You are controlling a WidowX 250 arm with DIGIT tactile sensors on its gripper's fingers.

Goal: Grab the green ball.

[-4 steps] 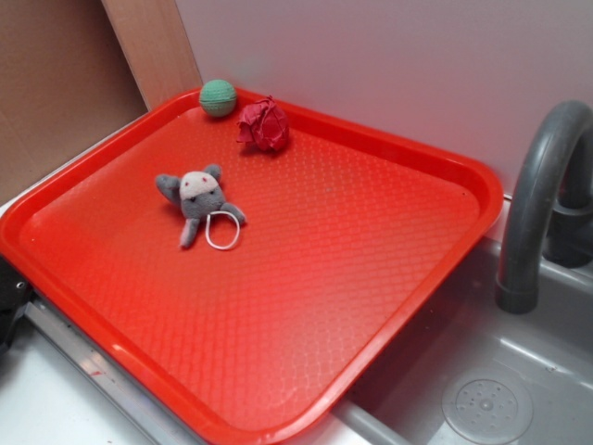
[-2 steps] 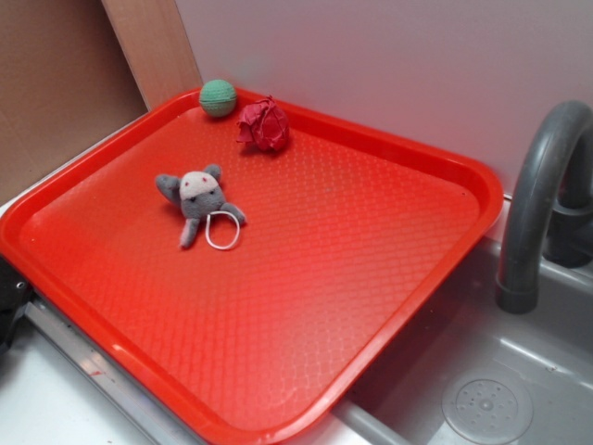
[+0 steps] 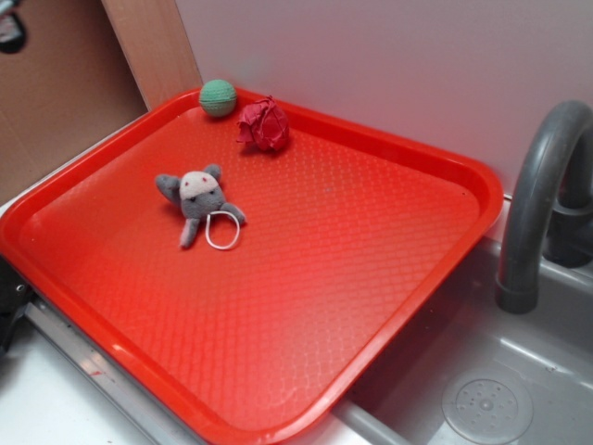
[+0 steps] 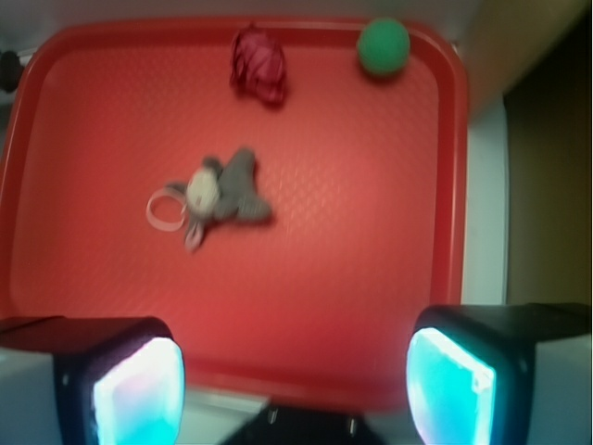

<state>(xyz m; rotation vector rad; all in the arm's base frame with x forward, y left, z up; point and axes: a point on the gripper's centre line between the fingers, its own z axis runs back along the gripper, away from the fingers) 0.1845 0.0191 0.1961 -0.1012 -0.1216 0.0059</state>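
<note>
At tray's far corner: green ball, knitted, sitting against the raised rim, nothing touching it.
Nearest neighbour: red crumpled wad, just beside the ball, a small gap between.
Mid-tray: grey plush toy lying flat, white loop at its side, well apart from the ball.
Support: red tray with textured floor.
Right of tray: grey sink and faucet.
Gripper: fingers spread wide, empty, above the tray's near edge, far from the ball.
</note>
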